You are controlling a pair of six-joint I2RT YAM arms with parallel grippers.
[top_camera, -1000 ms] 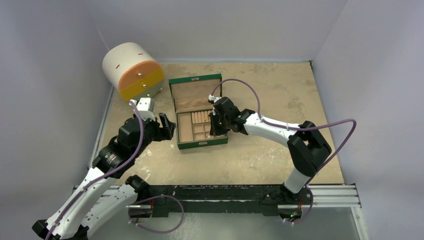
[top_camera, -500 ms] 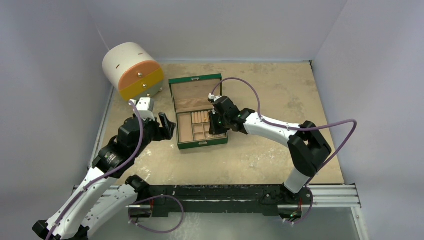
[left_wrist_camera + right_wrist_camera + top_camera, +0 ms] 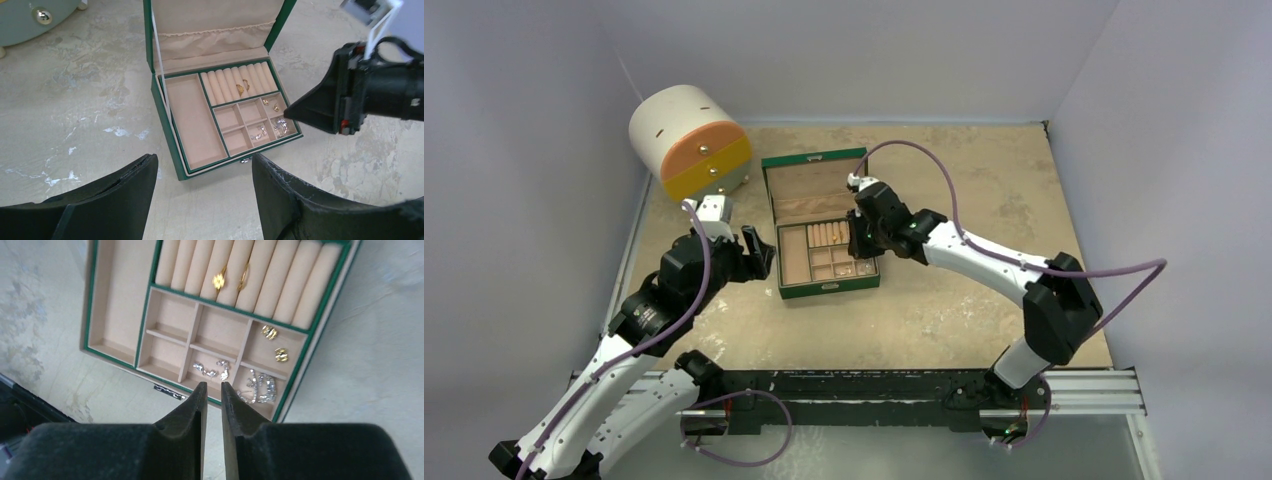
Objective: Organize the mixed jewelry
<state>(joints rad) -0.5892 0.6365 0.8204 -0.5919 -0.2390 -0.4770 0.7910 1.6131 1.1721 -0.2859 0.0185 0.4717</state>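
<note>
Left of the green jewelry box (image 3: 829, 288), the left gripper (image 3: 204, 165) hangs wide open and empty. Inside the box, gold pieces (image 3: 219, 280) sit on the ring rolls (image 3: 280, 290), gold earrings (image 3: 270, 332) in the back-right cell, and silver pieces (image 3: 212, 370) in the front middle and right cells. Over the box's front-right edge, the right gripper (image 3: 211, 385) is barely parted and holds nothing.

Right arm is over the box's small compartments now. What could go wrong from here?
1. The silver pieces in the near right compartment lie bunched together. A pinch by the right gripper may drag several along and spill them over the wall of the open green jewelry box.
2. The tan dividers sit close together. A finger could catch one and shift the box, which the open left gripper appears not to touch.
</note>
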